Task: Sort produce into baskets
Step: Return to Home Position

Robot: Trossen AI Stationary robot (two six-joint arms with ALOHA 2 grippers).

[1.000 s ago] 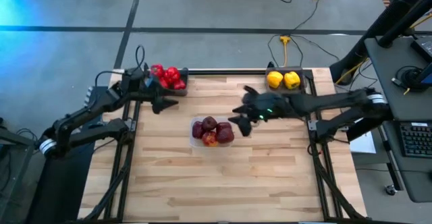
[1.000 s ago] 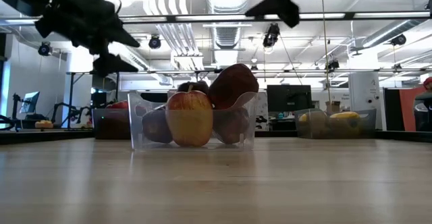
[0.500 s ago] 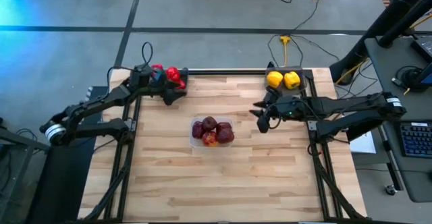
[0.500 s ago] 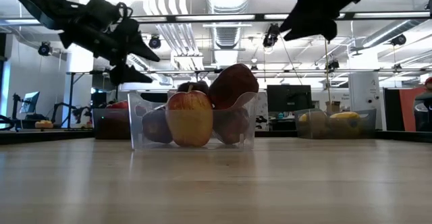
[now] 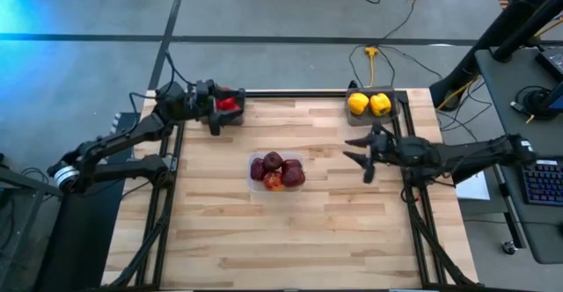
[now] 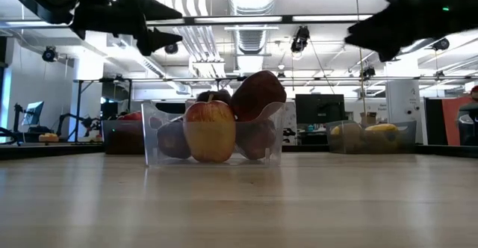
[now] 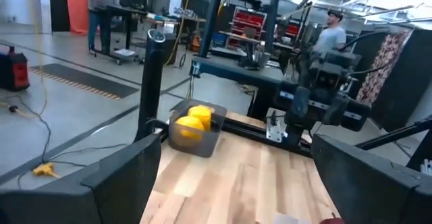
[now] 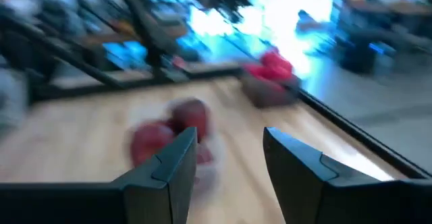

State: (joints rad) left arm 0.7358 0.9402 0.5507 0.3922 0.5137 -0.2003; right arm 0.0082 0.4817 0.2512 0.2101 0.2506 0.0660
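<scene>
Several dark red apples lie piled in the clear plastic container at the table's middle. Red bell peppers fill a dark tray at the far left corner. Two yellow bell peppers sit in a dark tray at the far right. My left gripper hangs open and empty just beside the red peppers; its wrist view looks across to the yellow peppers. My right gripper is open and empty, right of the container, in the air; in its wrist view the apples lie ahead.
Bare wooden tabletop spreads over the whole near half and between the container and the trays. A black frame rail runs along the far edge. People stand in the room beyond the table.
My right gripper has drawn back from above the apple container toward the table's right edge, staying open and empty. My left gripper has gone up and toward the far left corner, next to the red peppers. The produce and the containers have kept still.
</scene>
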